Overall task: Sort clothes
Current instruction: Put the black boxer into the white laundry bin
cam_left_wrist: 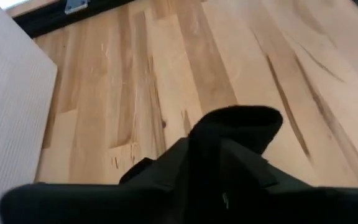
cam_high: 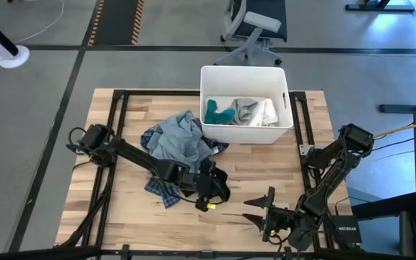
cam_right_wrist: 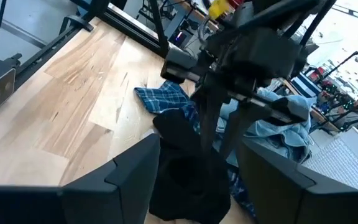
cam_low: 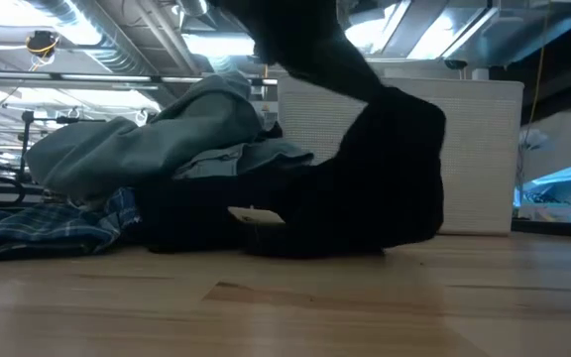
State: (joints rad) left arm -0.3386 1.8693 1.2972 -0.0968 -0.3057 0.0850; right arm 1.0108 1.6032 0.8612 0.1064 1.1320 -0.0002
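Black soft fabric garment [cam_low: 365, 188] lies crumpled nearest the low camera, a small white tag [cam_low: 256, 215] showing at its front edge. It sits on the pale wooden plank surface [cam_high: 266, 170] near the front middle, directly under the left hand [cam_high: 211, 189]. That hand hangs over the black cloth with fabric bunched between its fingers in the left wrist view; whether it is gripping or letting go cannot be told.

Behind the black garment, a light blue-grey garment [cam_high: 179, 137] is heaped in soft folds on top of a dark blue plaid garment [cam_high: 161, 189], which spreads flat toward the left front. The heap runs roughly from the front left toward the white rectangular plastic bin [cam_high: 244, 72] at the back of the surface. Inside the bin lie a teal garment [cam_high: 217, 113] and a white garment [cam_high: 255, 112], both rumpled.

The right hand [cam_high: 266, 209] is raised at the front right, its fingers well apart and holding nothing, pointed toward the pile.

A black metal frame [cam_high: 114, 130] edges the surface. Beyond it are grey floor and a white office chair [cam_high: 255, 29].
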